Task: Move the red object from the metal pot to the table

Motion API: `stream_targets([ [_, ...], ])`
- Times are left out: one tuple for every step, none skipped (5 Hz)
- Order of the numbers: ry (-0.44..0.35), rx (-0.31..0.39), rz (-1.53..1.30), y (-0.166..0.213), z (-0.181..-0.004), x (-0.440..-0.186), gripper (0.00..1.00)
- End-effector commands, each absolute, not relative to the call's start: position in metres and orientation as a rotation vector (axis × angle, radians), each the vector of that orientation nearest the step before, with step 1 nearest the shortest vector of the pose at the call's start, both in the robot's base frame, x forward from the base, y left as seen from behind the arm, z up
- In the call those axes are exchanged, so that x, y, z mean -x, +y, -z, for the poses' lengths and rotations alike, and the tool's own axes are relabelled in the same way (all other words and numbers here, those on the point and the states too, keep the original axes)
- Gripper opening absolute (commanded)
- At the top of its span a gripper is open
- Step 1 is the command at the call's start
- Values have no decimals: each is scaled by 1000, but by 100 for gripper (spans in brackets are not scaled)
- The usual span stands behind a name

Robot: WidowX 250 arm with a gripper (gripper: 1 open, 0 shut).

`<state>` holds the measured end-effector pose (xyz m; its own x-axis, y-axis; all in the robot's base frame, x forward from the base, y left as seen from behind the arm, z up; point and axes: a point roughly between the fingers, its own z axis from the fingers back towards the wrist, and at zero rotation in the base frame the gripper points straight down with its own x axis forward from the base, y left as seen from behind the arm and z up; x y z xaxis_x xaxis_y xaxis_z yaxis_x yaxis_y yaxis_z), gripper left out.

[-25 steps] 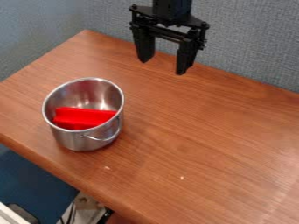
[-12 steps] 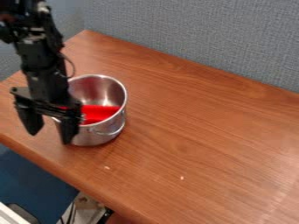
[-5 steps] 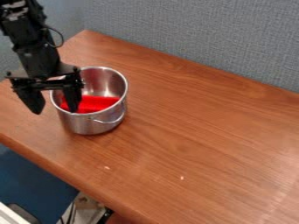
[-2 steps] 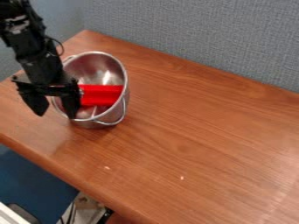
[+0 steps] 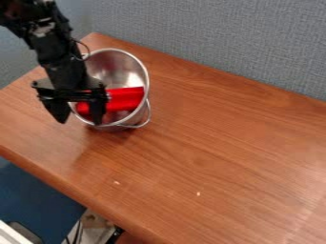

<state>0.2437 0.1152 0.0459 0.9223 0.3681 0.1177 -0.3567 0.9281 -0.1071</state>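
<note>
tabletop [image 5: 216, 143]: reddish-brown wood with visible grain, bare over its whole right and near part, so there is plenty of room to set the piece down well apart from the pot.
arm [image 5: 45, 38]: dark, coming in from the upper left and reaching down toward the pot's near side.
metal pot [image 5: 121, 69]: shiny steel, partly tilted, its mouth still facing up, rather than standing upright; it looks as if the claw is pressing on its rim or wall.
claw [image 5: 74, 103]: black, pointing down, fingers spread wide, one finger outside the pot's near-left rim and the other at or inside the mouth; it is pinching nothing.
red object [image 5: 114, 99]: bright red flat piece lying inside the tipped pot against its lower wall, just beside the claw; whether a finger touches it cannot be told.
step in hand: straddling the pot's rim to take hold of the pot.
doing it well: both fingers should straddle the steel rim, clear of the red piece, before closing.
risk: a tilted pot may roll or slide, or the flat piece may slip out of reach.
</note>
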Motion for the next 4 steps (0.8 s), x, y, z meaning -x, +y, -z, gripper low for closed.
stream_targets([
  [-204, 80, -363, 107, -39, -242, 0],
  [-236, 84, -353, 99, -21, -230, 0],
  [-272, 82, -349, 95, -19, -221, 0],
  [-257, 44, -334, 108, -19, -218, 100],
])
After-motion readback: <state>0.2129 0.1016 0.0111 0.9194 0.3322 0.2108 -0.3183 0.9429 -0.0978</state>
